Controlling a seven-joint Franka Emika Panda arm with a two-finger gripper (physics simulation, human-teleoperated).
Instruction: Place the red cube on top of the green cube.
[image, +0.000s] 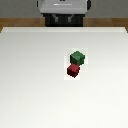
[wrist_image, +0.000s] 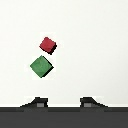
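White tabletop fills most of the exterior view, with a strip of brown wooden floor along its far edge and the robot's gripper and wrist — grey on top, black below — at 12 o'clock. Right of centre sit the two cubes. The green cube rests on the table; the red cube lies just beside it at about 7 o'clock, so close that the pictures cannot settle whether their corners touch. Both stand flat on the surface, neither stacked on the other. No part of the arm beyond the gripper and wrist shows in this view.

Wrist view: the same white surface forms the background. The gripper appears as two dark fingertips spread wide apart above a black band — the jaws parted, nothing between them. The green cube lies clear of the fingertips, well above them in the picture, turned diamond-wise. From it, the red cube sits at roughly 1 o'clock, near it and likewise rotated; each casts a small shadow on the table.
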